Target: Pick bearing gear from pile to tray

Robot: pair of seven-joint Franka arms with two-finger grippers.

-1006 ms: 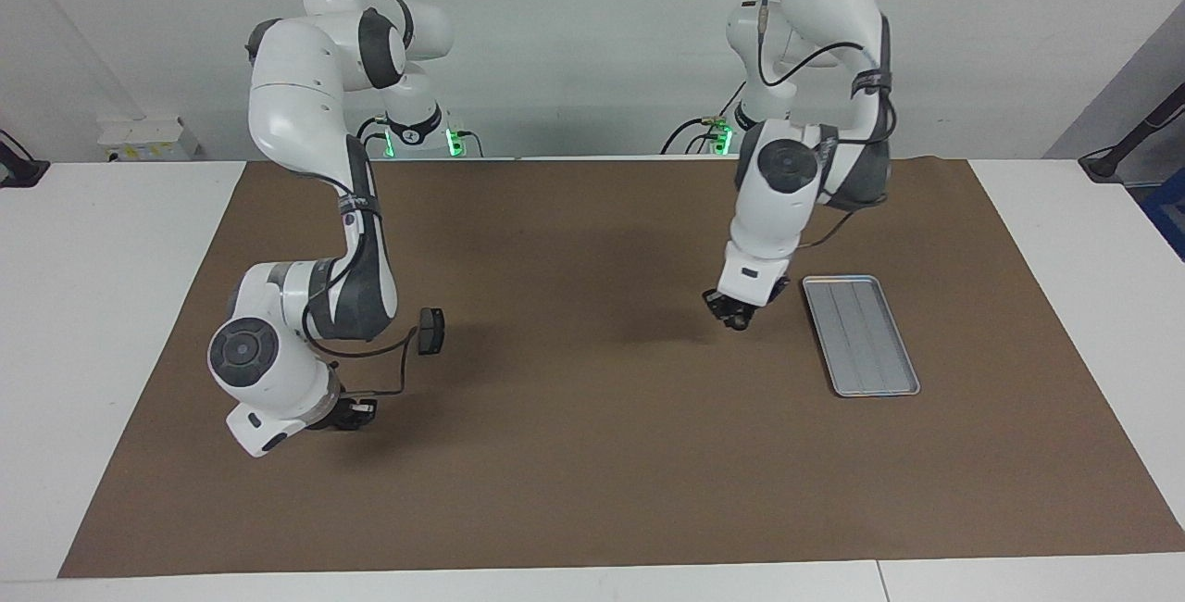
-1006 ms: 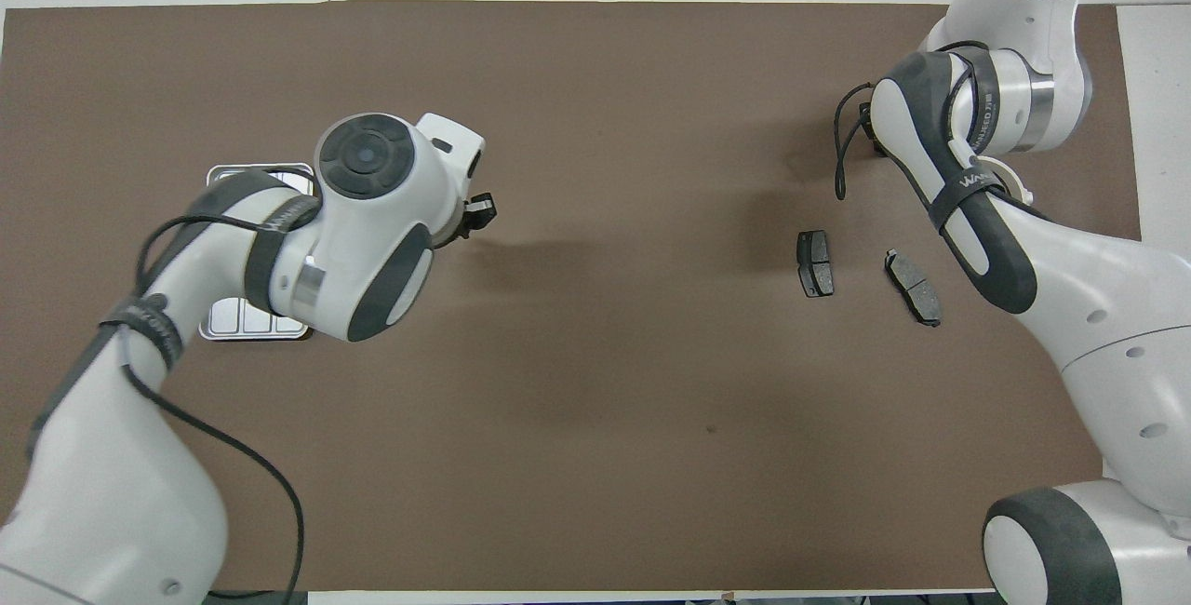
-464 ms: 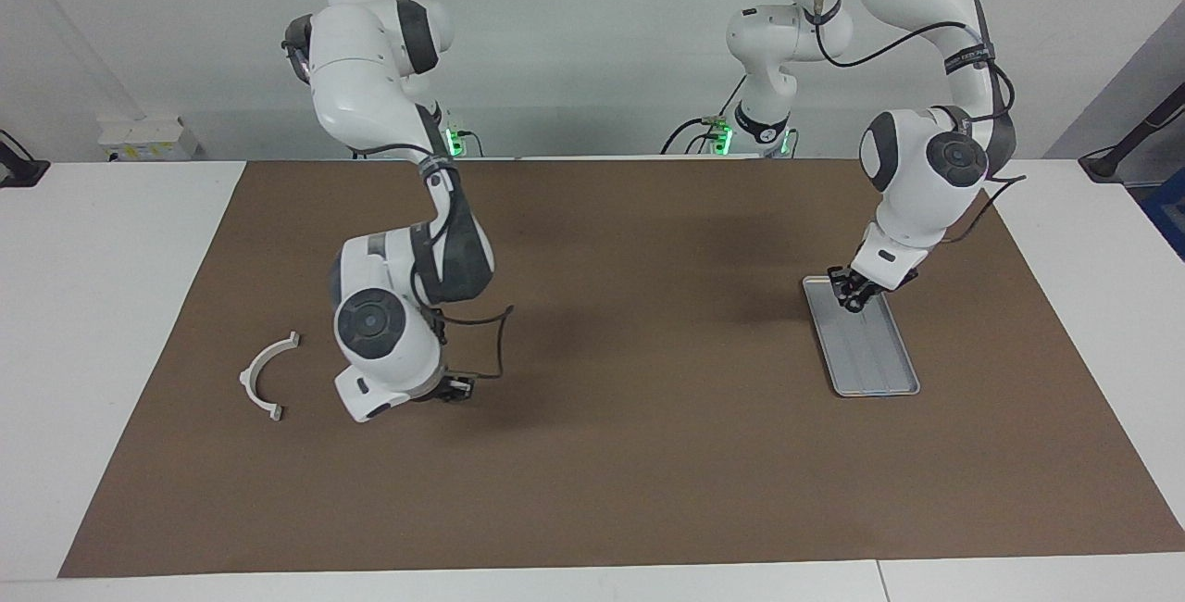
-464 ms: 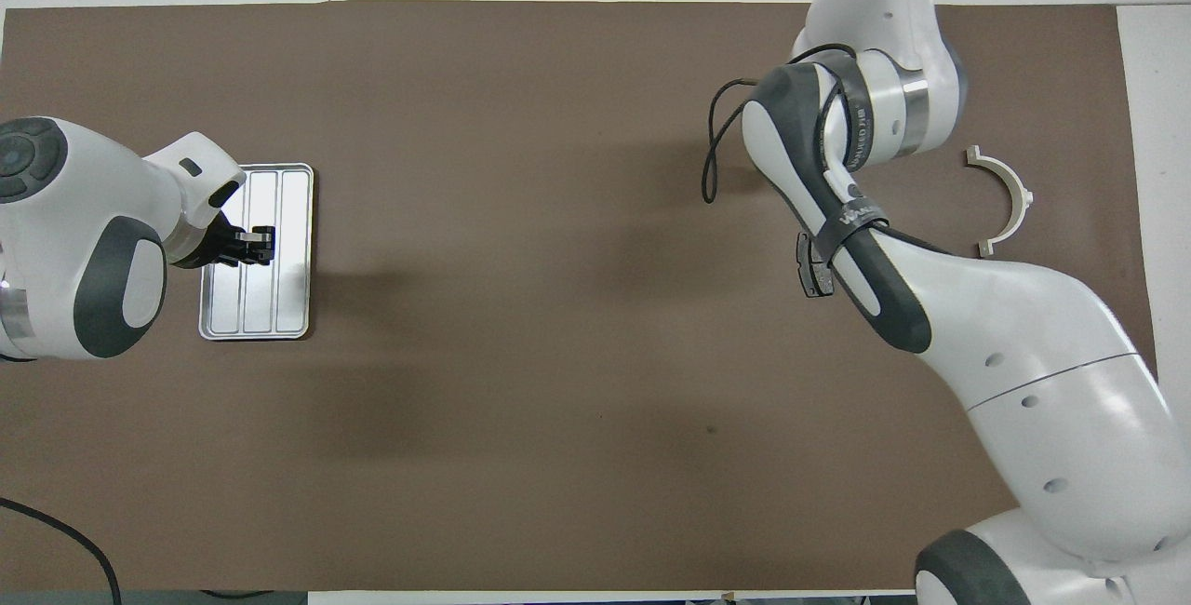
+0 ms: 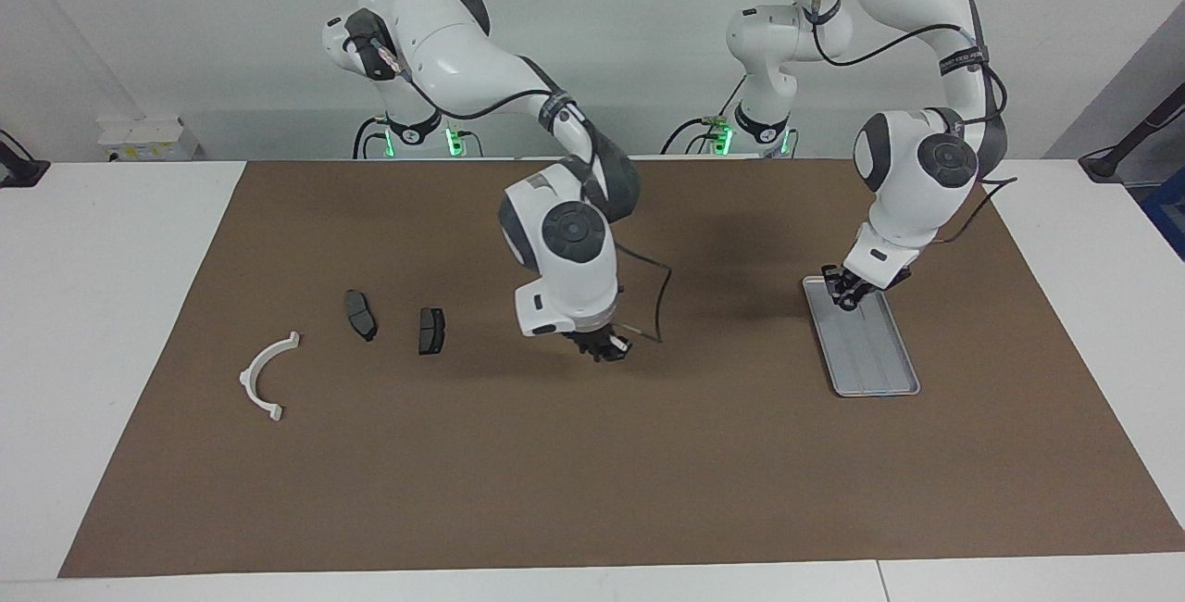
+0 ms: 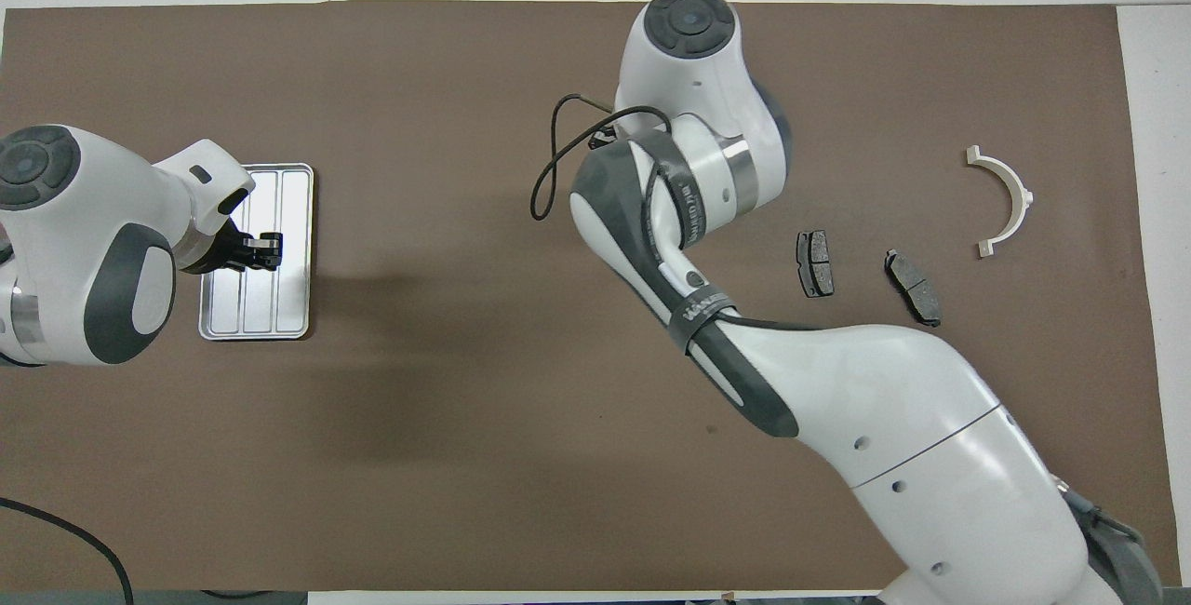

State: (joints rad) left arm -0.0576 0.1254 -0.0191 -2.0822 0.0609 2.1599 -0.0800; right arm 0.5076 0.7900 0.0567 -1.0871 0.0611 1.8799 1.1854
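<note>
The tray [image 5: 878, 357] lies toward the left arm's end of the table. My left gripper [image 5: 844, 294] hangs low over the tray's middle; the overhead view also shows this gripper [image 6: 266, 249] above the tray [image 6: 253, 326]. The pile lies toward the right arm's end: a white half-ring bracket [image 5: 267, 378] and two dark brake pads [image 5: 360, 314] [image 5: 430, 330]. My right gripper [image 5: 604, 348] is shut, low over the bare mat near the table's middle, away from the pile. I cannot make out a bearing gear anywhere, neither in the pile nor in a gripper.
A brown mat [image 5: 592, 482] covers most of the white table. From overhead, the right arm's wrist [image 6: 689, 158] hides its gripper. The bracket [image 6: 1003, 203] lies farther from the robots than the two pads [image 6: 815, 262] [image 6: 913, 287].
The right arm has swung from over the pile to the table's middle, uncovering the bracket and both pads. The left gripper has moved from beside the tray to over it and now holds there.
</note>
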